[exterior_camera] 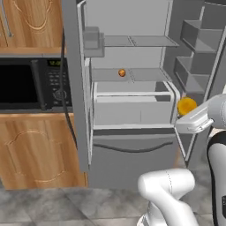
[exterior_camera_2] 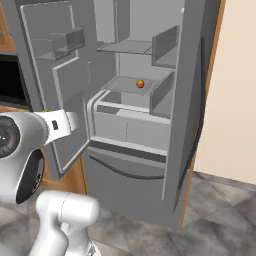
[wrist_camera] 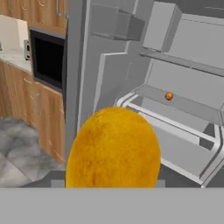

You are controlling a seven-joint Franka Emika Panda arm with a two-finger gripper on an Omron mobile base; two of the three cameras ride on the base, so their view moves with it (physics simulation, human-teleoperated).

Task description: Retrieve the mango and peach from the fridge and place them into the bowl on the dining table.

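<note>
In the left base view you see the tall grey French-door fridge (exterior_camera: 128, 88) with both doors open and its pale grey shelves showing; the small round red-orange peach (exterior_camera: 122, 73) lies on the middle shelf, near its front edge and a little left of the centre; the smooth yellow-orange mango (exterior_camera: 186, 106) sits at the end of the white arm, in front of the right door's bins and well apart from the peach; the jaws themselves are hidden here behind the arm's white wrist. To the left of the fridge you find a black microwave (exterior_camera: 31, 84) set into the brown wooden cabinets (exterior_camera: 35, 150).

In the right base view you see the fridge (exterior_camera_2: 135, 115) from the other side; the peach (exterior_camera_2: 140, 84) rests on the same middle shelf, above the pale drawer; the arm's white wrist reaches toward the inner side of the left door, and from here you cannot tell how the jaws stand.

In the hand view the mango (wrist_camera: 113, 151) stands very close before the camera, at the bottom centre where the jaws rise, so it appears gripped between them, although the tips are covered; behind it you see the open fridge (wrist_camera: 175, 87) with the peach (wrist_camera: 169, 96) far back on its shelf, and the microwave (wrist_camera: 48, 59) at the left.
</note>
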